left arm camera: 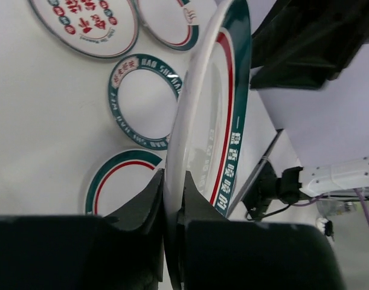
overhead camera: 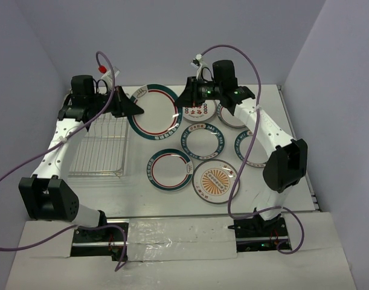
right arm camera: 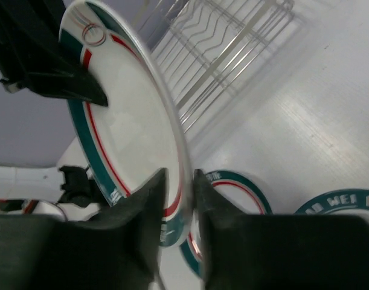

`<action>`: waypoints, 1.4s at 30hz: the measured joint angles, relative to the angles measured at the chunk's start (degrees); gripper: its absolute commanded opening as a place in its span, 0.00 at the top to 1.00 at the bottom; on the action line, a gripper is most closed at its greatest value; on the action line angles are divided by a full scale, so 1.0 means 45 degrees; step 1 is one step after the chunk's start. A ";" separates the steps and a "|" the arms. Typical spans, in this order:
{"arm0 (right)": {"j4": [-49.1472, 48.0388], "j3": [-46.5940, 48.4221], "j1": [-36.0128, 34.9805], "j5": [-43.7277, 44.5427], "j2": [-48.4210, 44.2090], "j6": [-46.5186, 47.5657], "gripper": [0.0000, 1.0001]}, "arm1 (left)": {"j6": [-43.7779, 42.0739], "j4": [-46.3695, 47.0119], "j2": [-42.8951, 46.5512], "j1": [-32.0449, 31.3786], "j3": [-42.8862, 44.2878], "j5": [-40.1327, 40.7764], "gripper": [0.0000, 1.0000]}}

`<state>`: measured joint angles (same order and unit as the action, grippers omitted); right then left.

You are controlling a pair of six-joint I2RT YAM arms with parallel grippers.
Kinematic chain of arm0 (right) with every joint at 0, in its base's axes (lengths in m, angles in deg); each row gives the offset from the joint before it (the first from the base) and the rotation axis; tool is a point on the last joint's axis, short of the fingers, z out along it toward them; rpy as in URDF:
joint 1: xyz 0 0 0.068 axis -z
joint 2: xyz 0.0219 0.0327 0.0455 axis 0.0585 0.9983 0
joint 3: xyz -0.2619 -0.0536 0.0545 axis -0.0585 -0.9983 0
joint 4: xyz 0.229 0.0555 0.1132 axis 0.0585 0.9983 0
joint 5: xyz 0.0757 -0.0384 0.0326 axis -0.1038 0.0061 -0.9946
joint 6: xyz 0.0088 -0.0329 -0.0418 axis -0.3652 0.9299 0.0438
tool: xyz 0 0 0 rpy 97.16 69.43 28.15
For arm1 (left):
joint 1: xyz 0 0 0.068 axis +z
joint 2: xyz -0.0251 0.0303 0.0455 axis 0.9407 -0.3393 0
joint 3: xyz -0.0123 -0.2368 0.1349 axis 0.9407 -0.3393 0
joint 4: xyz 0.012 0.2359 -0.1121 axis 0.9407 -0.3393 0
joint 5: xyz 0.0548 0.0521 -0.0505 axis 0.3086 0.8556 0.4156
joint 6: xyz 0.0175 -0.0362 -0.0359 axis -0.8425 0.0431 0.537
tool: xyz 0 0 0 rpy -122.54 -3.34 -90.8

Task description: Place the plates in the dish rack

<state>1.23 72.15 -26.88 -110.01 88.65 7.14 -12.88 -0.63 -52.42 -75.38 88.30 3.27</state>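
A white plate [overhead camera: 155, 113] with a teal rim and red ring hangs on edge above the table, between my two grippers. My left gripper [overhead camera: 137, 109] is shut on its left rim; in the left wrist view the rim [left arm camera: 211, 109] is pinched tight between the jaws [left arm camera: 173, 181]. My right gripper [overhead camera: 183, 98] is opening around the opposite rim; in the right wrist view the plate [right arm camera: 130, 121] sits between the jaws [right arm camera: 180, 178]. The silver wire dish rack [overhead camera: 99, 148] stands empty to the left, and it shows beyond the plate in the right wrist view [right arm camera: 226, 48].
Several plates lie flat right of the rack: a red-ringed one [overhead camera: 170, 170], the orange sunburst one [overhead camera: 215, 181], a teal-rimmed one [overhead camera: 203, 141], one under my right arm [overhead camera: 249, 148], and two at the back [overhead camera: 203, 109] [overhead camera: 231, 116]. Grey walls enclose the table.
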 measured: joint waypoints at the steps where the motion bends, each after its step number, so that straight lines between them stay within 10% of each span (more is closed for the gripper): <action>1: -0.0029 0.0000 -0.0044 -0.0063 -0.0005 -0.0083 0.24 | -0.0010 -0.0005 0.0010 -0.0029 0.0010 0.0155 1.00; 5: -0.0204 0.0000 -0.0131 -0.0039 -0.0029 -0.0466 0.00 | -0.0078 -0.0661 0.0131 -0.0107 0.0199 0.1933 1.00; 21: -0.0083 0.0000 0.2574 0.0869 -0.0505 -0.1190 0.00 | -0.2467 -0.1370 0.2127 -0.1613 0.1710 1.5892 1.00; 42: 0.0724 -0.0053 0.2540 0.1564 -0.0505 -0.0393 0.00 | -0.6722 0.0860 -0.0709 -0.4352 -0.0704 2.1619 1.00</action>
<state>4.49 71.91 -15.45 -102.98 86.37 5.37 -43.13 3.24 -55.61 -94.96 85.13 100.56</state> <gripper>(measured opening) 0.999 0.142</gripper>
